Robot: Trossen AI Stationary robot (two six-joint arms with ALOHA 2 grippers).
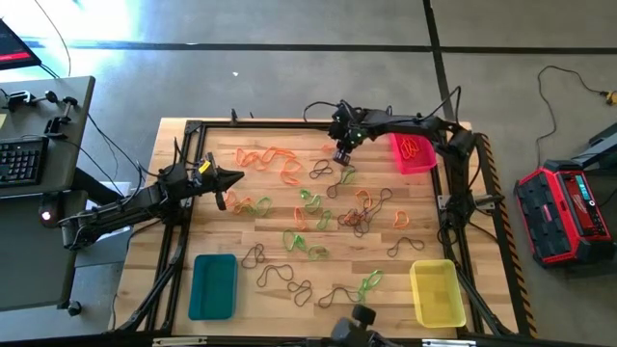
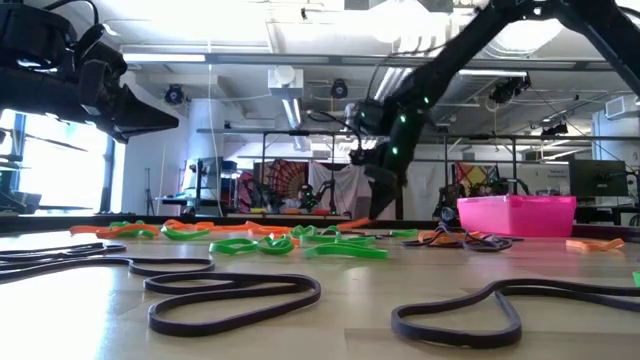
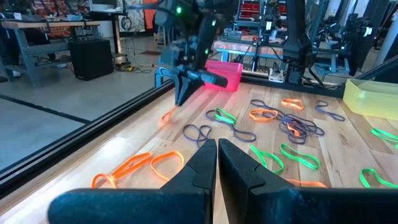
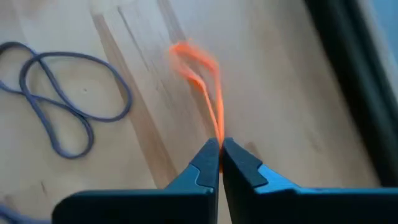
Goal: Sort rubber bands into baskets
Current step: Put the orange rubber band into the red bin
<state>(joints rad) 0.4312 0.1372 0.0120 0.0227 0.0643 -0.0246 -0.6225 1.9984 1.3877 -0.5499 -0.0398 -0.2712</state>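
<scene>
From above, the right gripper (image 1: 341, 154) hangs over the far middle of the wooden table (image 1: 270, 241), just left of the pink-red basket (image 1: 413, 154), which already holds orange bands. Orange, green and dark rubber bands (image 1: 318, 207) lie scattered across the middle of the table. The teal basket (image 1: 213, 285) sits at the near left and the yellow basket (image 1: 437, 292) at the near right. The left gripper (image 1: 229, 180) waits over the left side of the table, its fingers pressed together.

At table height, the right gripper (image 2: 384, 190) reaches down among far bands, the pink-red basket (image 2: 516, 215) to its right.

The left wrist view shows the left gripper (image 3: 217, 149) shut on nothing.

The right wrist view shows the right gripper (image 4: 220, 148) pinching an orange rubber band (image 4: 205, 87) at its tips; the loop trails away from the fingers over the wood, beside a dark band (image 4: 65, 99) lying flat.
</scene>
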